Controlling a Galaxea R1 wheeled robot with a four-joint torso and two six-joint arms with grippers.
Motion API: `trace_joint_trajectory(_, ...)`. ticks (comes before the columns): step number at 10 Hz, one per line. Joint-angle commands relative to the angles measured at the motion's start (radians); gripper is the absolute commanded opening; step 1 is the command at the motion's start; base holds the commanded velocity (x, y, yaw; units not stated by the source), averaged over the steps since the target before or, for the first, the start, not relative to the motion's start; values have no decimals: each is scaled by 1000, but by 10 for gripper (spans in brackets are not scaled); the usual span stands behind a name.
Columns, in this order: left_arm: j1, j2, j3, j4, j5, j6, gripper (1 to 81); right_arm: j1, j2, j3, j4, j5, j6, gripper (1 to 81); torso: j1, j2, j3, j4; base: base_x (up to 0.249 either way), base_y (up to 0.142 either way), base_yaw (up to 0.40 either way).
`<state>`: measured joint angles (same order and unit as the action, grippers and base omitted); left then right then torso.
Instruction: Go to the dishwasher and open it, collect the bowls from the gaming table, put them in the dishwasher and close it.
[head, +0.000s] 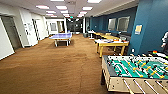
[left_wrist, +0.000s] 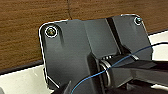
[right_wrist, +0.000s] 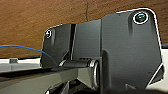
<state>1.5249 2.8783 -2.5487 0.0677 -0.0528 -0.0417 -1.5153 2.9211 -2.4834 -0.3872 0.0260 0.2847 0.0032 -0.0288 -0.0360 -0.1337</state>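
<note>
One long yellow-legged gaming table (head: 111, 44), brown carpet (head: 50, 67).

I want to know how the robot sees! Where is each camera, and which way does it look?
Head view: sits high up, looks forward and down a long room at the football table, gaming table and a blue table.
Left wrist view: sits on the left wrist, looks at brown carpet; the robot's dark plate shows.
Right wrist view: the same from the right wrist.
Both wrist views share carpet and a blue cable.

Dark wrist plates (left_wrist: 82, 50) with round corner screws (left_wrist: 51, 31), thin blue cable (left_wrist: 105, 71).
</note>
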Motion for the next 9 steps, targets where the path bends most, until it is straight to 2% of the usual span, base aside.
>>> trace_joint_trajectory(1,-50,-11,2,-2,48,2,811,54,-3,11,-16,-40,-4,811,0,0,0,0,116,0,0)
trace_joint_trajectory(3,-50,-10,2,0,48,3,811,49,-3,11,-16,-37,-4,811,0,0,0,0,116,0,0)
trace_joint_trajectory(9,-45,-3,2,1,48,3,811,43,-3,6,-21,-26,-4,811,0,0,0,0,117,70,0)
